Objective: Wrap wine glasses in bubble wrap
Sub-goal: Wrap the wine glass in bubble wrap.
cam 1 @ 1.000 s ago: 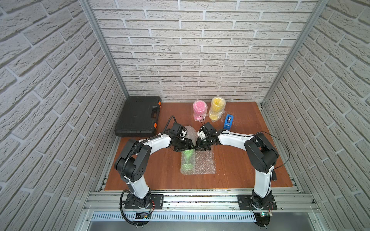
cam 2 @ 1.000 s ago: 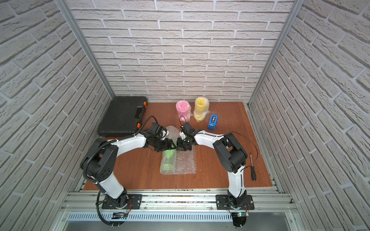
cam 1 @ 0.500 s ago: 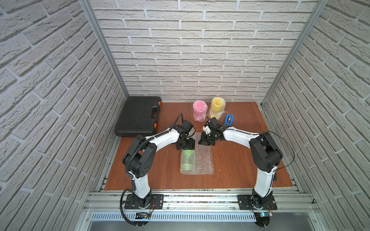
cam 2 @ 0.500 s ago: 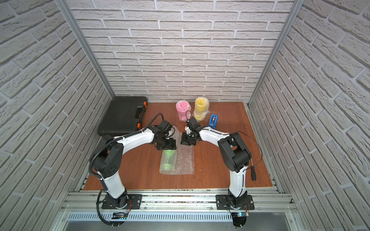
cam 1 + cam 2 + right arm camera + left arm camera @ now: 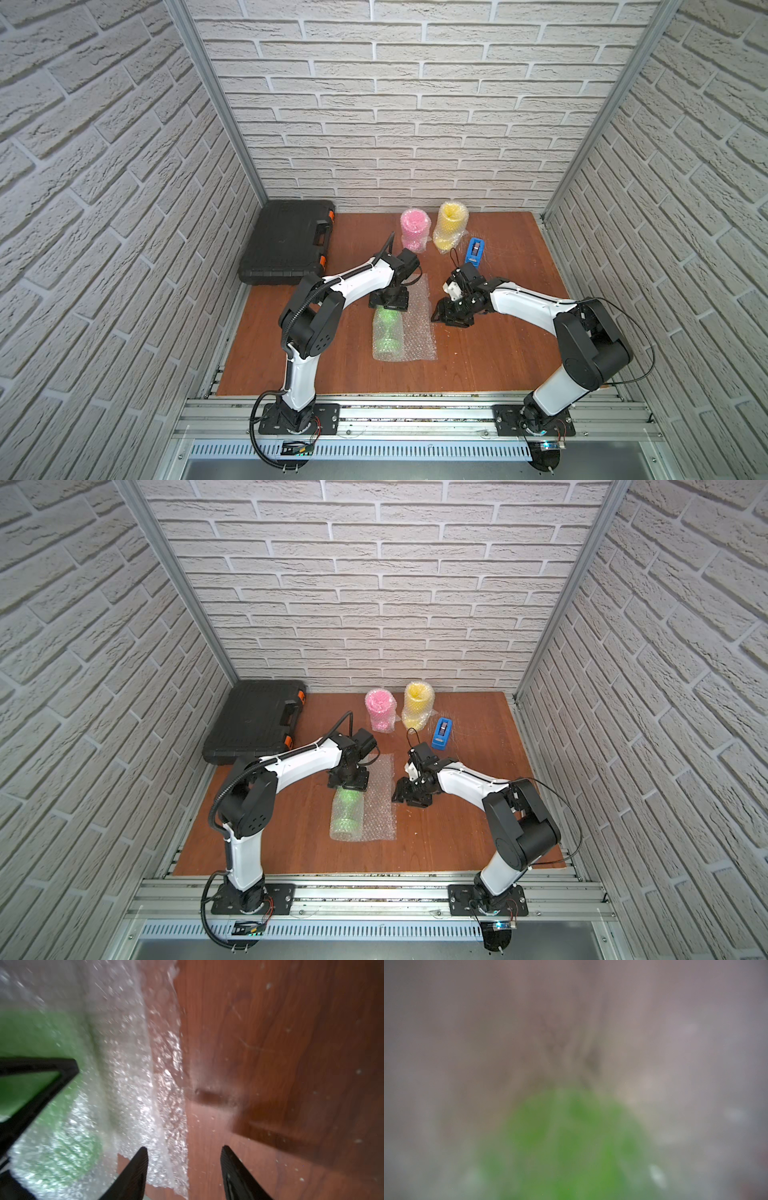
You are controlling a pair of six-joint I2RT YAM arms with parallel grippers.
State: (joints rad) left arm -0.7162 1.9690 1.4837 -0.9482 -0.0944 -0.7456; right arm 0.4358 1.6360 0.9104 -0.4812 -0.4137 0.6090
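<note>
A lime green wine glass (image 5: 388, 336) (image 5: 347, 812) lies on its side, rolled into the left part of a bubble wrap (image 5: 419, 328) (image 5: 380, 808) sheet. My left gripper (image 5: 388, 301) (image 5: 348, 780) points down on the glass's far end, its fingers (image 5: 41, 1099) against both sides of the wrapped glass (image 5: 41, 1032). The left wrist view shows only a green blur (image 5: 571, 1147). My right gripper (image 5: 451, 318) (image 5: 411, 798) (image 5: 184, 1150) stands open and empty at the wrap's right edge (image 5: 166, 1076). The pink glass (image 5: 414, 230) (image 5: 379, 710) and yellow glass (image 5: 449, 226) (image 5: 417, 706) stand wrapped at the back.
A blue tape dispenser (image 5: 475, 250) (image 5: 442, 733) sits behind the right gripper. A black tool case (image 5: 291, 241) (image 5: 253, 721) lies at the back left. The brown table (image 5: 498, 353) is walled in by brick panels on three sides.
My right gripper opened, let go of the bubble wrap and drew back to the right and front. The lifted flap now lies flat. The left gripper stayed on the green glass.
</note>
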